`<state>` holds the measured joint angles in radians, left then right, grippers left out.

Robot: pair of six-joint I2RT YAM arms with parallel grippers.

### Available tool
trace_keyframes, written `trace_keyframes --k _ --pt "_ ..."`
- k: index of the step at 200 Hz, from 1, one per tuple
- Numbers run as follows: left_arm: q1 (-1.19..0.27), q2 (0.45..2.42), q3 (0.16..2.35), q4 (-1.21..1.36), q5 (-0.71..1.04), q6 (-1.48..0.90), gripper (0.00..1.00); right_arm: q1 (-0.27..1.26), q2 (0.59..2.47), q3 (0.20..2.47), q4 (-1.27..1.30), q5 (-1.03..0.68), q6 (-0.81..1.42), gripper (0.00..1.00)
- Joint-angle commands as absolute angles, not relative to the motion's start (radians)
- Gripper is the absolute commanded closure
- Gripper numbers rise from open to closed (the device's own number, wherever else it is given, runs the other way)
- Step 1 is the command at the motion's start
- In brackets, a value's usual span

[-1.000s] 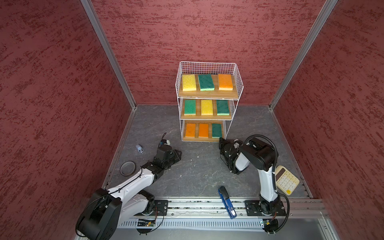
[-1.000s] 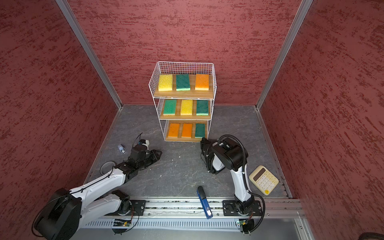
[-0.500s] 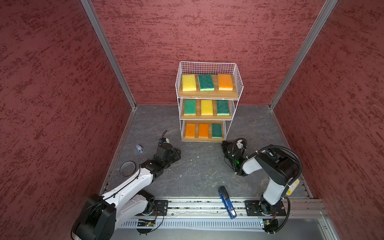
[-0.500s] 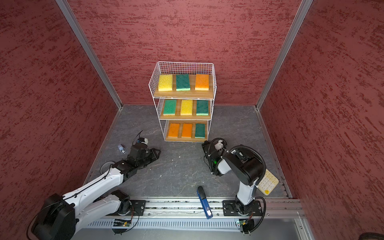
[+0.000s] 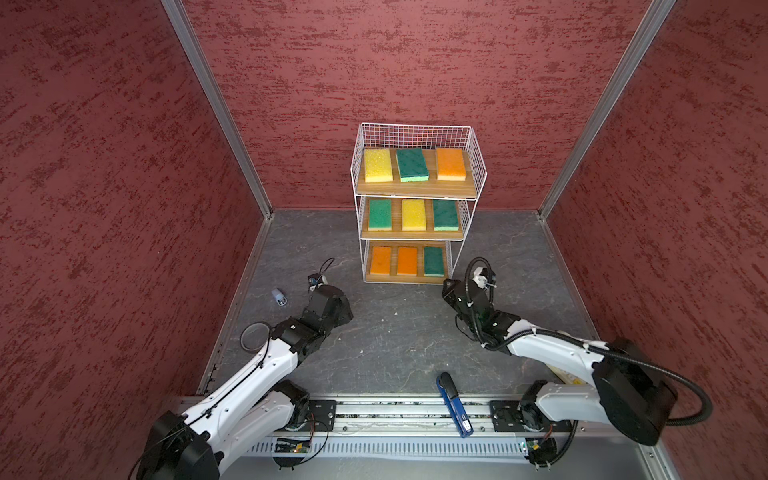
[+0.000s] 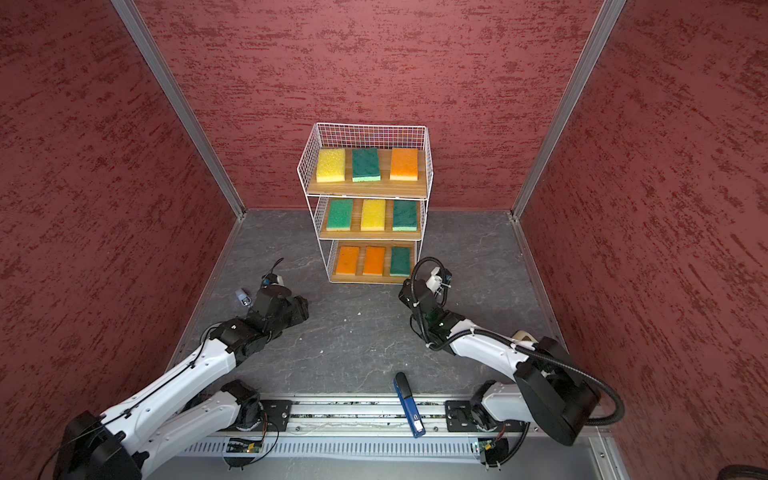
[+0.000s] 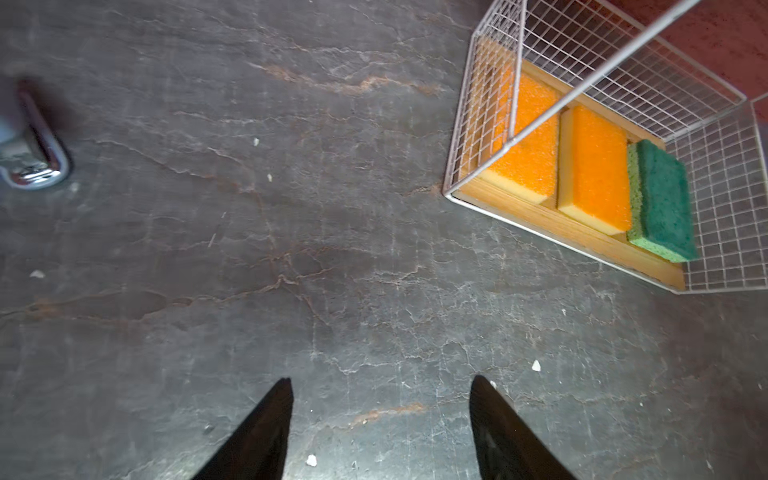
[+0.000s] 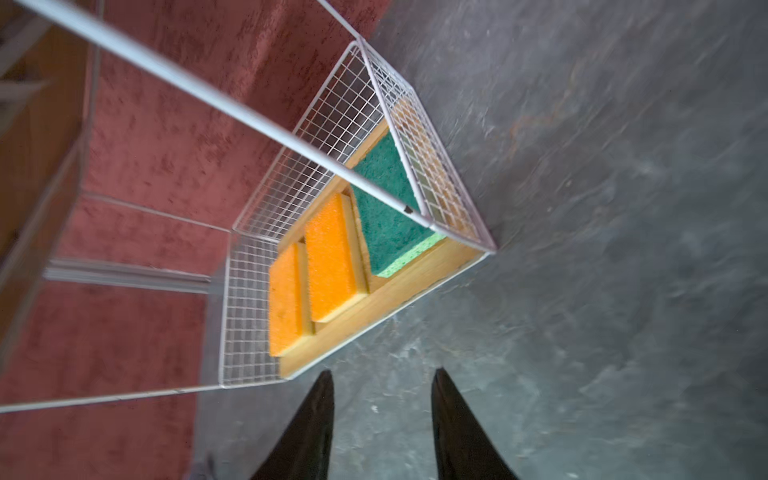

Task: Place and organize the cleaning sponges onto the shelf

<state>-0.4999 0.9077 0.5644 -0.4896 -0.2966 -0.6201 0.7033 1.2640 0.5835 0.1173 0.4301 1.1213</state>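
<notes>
The shelf (image 5: 415,192) stands at the back wall, a white wire rack with three wooden boards. Every tier carries three cleaning sponges lying flat side by side: yellow (image 5: 377,165), green and orange on top; green (image 5: 380,214), yellow, green in the middle; orange (image 5: 380,260), orange, green (image 5: 434,261) at the bottom. My left gripper (image 7: 380,380) is open and empty over bare floor, left of the rack's front. My right gripper (image 8: 381,372) is open and empty by the rack's front right corner, facing the bottom tier's green sponge (image 8: 386,208).
A blue stapler-like tool (image 5: 454,405) lies across the front rail. A small silver and blue object (image 5: 279,297) and a black ring (image 5: 252,336) lie on the grey floor near the left wall. A beige device (image 6: 524,336) shows partly behind the right arm.
Both grippers went from shut or nearly shut to open. The right arm's elbow swung down and out to the right, its gripper staying near the rack's corner. The left gripper moved a little up and to the left.
</notes>
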Motion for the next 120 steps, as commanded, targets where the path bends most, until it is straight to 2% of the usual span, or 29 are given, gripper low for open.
trace_keyframes --k 1,15,18,23,28,31,33,35,38,79,120 --pt "-0.485 0.913 0.619 -0.513 -0.377 -0.515 0.21 0.687 1.169 0.606 -0.087 0.496 0.909 0.44" --pt "-0.45 0.925 0.652 -0.518 -0.367 -0.49 0.16 0.654 1.102 0.604 -0.1 0.472 0.817 0.37" --pt "-0.443 0.927 0.657 -0.516 -0.365 -0.483 0.16 0.646 1.09 0.606 -0.106 0.466 0.8 0.28" --pt "-0.432 0.929 0.662 -0.512 -0.36 -0.473 0.15 0.63 1.071 0.61 -0.124 0.458 0.775 0.2" --pt "-0.42 0.931 0.666 -0.505 -0.357 -0.466 0.13 0.613 1.053 0.617 -0.144 0.451 0.754 0.05" --pt "-0.413 0.931 0.669 -0.503 -0.354 -0.463 0.13 0.603 1.044 0.619 -0.154 0.448 0.742 0.02" --pt "-0.408 0.931 0.67 -0.5 -0.352 -0.46 0.12 0.597 1.038 0.622 -0.161 0.446 0.733 0.01" --pt "-0.403 0.931 0.671 -0.498 -0.35 -0.458 0.04 0.589 1.031 0.624 -0.168 0.443 0.722 0.01" --pt "-0.394 0.931 0.673 -0.493 -0.346 -0.454 0.0 0.58 1.024 0.625 -0.178 0.439 0.71 0.01" --pt "-0.239 0.958 0.704 -0.487 -0.385 -0.457 0.0 0.39 0.925 0.647 -0.212 0.402 0.497 0.01" --pt "-0.106 1.032 0.682 -0.333 -0.447 -0.395 0.0 0.085 0.946 0.626 -0.046 0.282 0.277 0.01"
